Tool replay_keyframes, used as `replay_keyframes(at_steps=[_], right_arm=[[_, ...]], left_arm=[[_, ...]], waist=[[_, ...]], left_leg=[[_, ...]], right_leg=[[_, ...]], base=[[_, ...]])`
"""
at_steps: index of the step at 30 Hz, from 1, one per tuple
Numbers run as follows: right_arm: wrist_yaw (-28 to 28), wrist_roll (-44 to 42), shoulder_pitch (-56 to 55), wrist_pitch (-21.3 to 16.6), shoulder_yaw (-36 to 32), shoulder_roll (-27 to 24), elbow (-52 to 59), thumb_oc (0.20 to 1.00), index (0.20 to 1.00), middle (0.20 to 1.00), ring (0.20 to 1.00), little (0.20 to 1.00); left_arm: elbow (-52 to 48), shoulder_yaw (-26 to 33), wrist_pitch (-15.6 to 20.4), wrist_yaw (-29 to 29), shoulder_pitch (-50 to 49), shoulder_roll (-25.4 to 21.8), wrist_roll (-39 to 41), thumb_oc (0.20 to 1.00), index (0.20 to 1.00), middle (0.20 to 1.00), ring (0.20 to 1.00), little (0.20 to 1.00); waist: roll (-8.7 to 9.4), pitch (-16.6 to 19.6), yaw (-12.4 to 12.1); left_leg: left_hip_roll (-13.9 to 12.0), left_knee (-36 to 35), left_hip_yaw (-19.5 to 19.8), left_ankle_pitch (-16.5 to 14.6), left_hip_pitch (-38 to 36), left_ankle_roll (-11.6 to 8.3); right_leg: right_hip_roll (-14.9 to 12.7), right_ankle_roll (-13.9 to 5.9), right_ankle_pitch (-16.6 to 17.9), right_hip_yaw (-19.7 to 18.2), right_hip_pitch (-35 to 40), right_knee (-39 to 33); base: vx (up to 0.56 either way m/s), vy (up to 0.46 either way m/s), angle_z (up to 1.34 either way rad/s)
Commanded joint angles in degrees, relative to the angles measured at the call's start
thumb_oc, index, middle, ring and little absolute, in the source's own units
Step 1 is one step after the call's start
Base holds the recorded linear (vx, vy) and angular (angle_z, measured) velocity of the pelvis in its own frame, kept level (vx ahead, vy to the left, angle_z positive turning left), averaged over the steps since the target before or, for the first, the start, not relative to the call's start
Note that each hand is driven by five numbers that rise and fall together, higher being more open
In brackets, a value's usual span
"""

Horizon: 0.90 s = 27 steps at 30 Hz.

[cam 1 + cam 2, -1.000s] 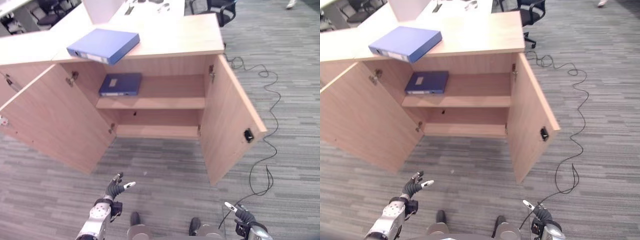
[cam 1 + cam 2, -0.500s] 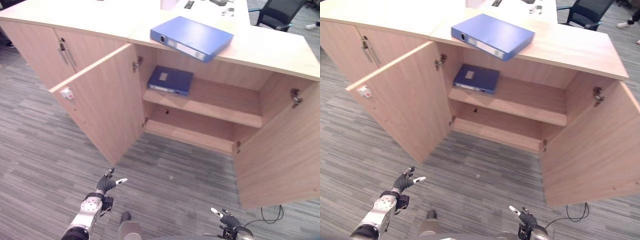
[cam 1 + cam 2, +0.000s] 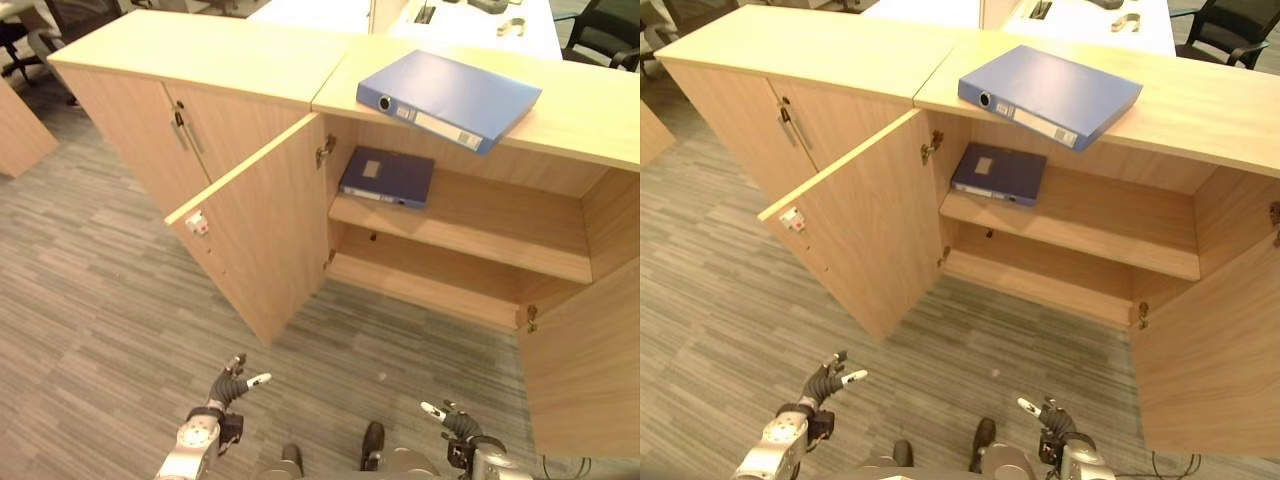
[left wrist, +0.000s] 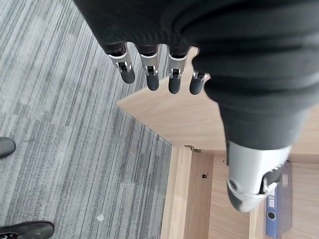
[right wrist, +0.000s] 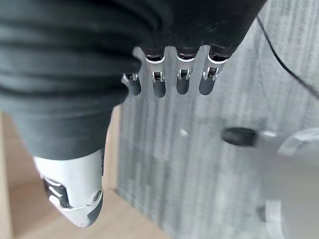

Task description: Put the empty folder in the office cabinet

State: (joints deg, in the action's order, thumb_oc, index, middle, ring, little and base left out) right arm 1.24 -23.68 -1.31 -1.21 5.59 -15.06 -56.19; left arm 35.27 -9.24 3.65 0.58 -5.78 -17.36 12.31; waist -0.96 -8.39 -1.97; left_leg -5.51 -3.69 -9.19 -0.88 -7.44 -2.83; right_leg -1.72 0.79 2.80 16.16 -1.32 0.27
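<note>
A light blue folder [image 3: 450, 98] lies flat on top of the wooden office cabinet [image 3: 560, 125], jutting a little over its front edge. The cabinet stands with both doors swung wide; a darker blue folder [image 3: 387, 177] lies on its upper shelf [image 3: 480, 235] at the left. Low over the carpet, my left hand [image 3: 228, 385] hangs open and empty. My right hand [image 3: 450, 422] is also low and open, holding nothing. Both hands are far below and in front of the cabinet. In the left wrist view the left fingers [image 4: 151, 74] are straight, with the cabinet door [image 4: 174, 112] beyond.
The left door [image 3: 265, 235] swings out toward me; the right door [image 3: 590, 365] stands open at the right edge. A second closed cabinet [image 3: 170, 110] adjoins on the left. Office chairs [image 3: 605, 30] and a desk stand behind. Grey carpet [image 3: 100, 300] spreads in front.
The whole picture has kept shifting, so the camera has turned; the cabinet now sits further right and a closed cabinet shows at the left. Both hands stay low and open.
</note>
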Motion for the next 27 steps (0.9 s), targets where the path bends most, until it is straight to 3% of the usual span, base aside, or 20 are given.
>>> replay_keyframes(at_steps=[1,11,18,21,22,23,25,27], right_arm=[[0.06,-1.98,1.44,-0.78,-0.92,-0.64,0.75,1.0,1.0,1.0,1.0,1.0],[0.36,-1.42,-0.3,-0.53,-1.37,-0.78,1.62,1.0,1.0,1.0,1.0,1.0],[0.58,-0.33,-0.22,-0.63,-0.65,-2.02,3.51,1.0,1.0,1.0,1.0,1.0],[1.03,-0.42,-0.4,-0.91,-0.43,-2.54,4.79,1.0,1.0,1.0,1.0,1.0],[1.32,-0.72,-0.38,-1.15,-0.03,-2.75,5.4,1.0,1.0,1.0,1.0,1.0],[1.24,-0.68,-0.32,-1.18,0.22,-3.04,6.01,1.0,1.0,1.0,1.0,1.0],[1.23,-0.09,0.23,-1.21,0.77,-3.78,5.59,1.0,1.0,1.0,1.0,1.0],[1.37,0.63,0.26,-1.0,1.05,-4.13,5.09,1.0,1.0,1.0,1.0,1.0]], left_arm=[[-2.4,0.43,2.32,-0.3,3.68,-2.03,0.89,1.0,1.0,1.0,1.0,1.0],[-2.55,0.14,1.72,-0.77,2.87,-1.33,-0.43,1.0,1.0,1.0,1.0,1.0],[-2.49,-0.79,1.62,-0.92,3.37,-1.09,-0.99,1.0,1.0,1.0,1.0,1.0],[-2.51,-1.14,1.7,-1.35,3.41,-1.06,-1.32,1.0,1.0,1.0,1.0,1.0],[-2.29,-1.32,1.67,-1.39,3.55,-1.24,-1.53,1.0,1.0,1.0,1.0,1.0],[-2.6,-1.5,1.66,-1.37,3.78,-1.34,-1.34,1.0,1.0,1.0,1.0,1.0],[-2.18,-1.71,1.7,-1.17,4.6,-1.24,-1.19,1.0,1.0,1.0,1.0,1.0],[-1.18,-2.31,1.83,-0.91,5.26,-0.81,-1.06,1.0,1.0,1.0,1.0,1.0]], waist=[[0.47,-0.39,0.58],[-0.56,-0.04,2.1],[-2.53,-1.12,4.07],[-3.09,-1.57,5.06],[-3.12,-2.23,6.11],[-3.07,-3.19,5.87],[-2.42,-3.88,5.98],[-1.8,-4.21,6.19]], left_leg=[[0.99,-0.22,1.5,0.37,0.52,-2.13],[0.09,-1.31,0.6,0.1,-1.64,-3.22],[-2.35,-0.32,-3.08,1.51,-2.26,-4.64],[-4.08,3.51,-4.5,1.62,-1.61,-5.59],[-5.67,8.07,-4.85,3.19,-0.47,-6.69],[-6.37,12.18,-3.05,5.85,1.77,-6.93],[-5.47,17.28,1.08,5.96,4.75,-6.52],[-4.8,20.84,2.24,6.59,6.61,-6.28]], right_leg=[[-7.0,-8.94,-1.73,-3.09,5.7,-0.49],[-6.91,-9.41,-0.99,-3.32,8.85,-4.84],[-6.07,-8.92,-1.21,-5.34,7.89,-4.9],[-5.46,-8.22,-1.77,-6.17,7.89,-4.64],[-4.67,-7.3,-2.39,-7.0,7.91,-4.19],[-4.28,-6.81,-2.5,-7.65,7.91,-3.88],[-3.87,-5.74,-2.86,-8.94,7.63,-3.55],[-4.21,-5.45,-2.92,-9.51,8.07,-3.73]], base=[[0.1,-0.039,-0.14],[0.01,-0.06,-0.01],[-0.06,-0.114,-0.21],[-0.03,-0.145,-0.51],[-0.04,-0.165,-0.19],[-0.05,-0.219,-0.19],[0.01,-0.154,-0.94],[0.09,-0.074,-0.92]])
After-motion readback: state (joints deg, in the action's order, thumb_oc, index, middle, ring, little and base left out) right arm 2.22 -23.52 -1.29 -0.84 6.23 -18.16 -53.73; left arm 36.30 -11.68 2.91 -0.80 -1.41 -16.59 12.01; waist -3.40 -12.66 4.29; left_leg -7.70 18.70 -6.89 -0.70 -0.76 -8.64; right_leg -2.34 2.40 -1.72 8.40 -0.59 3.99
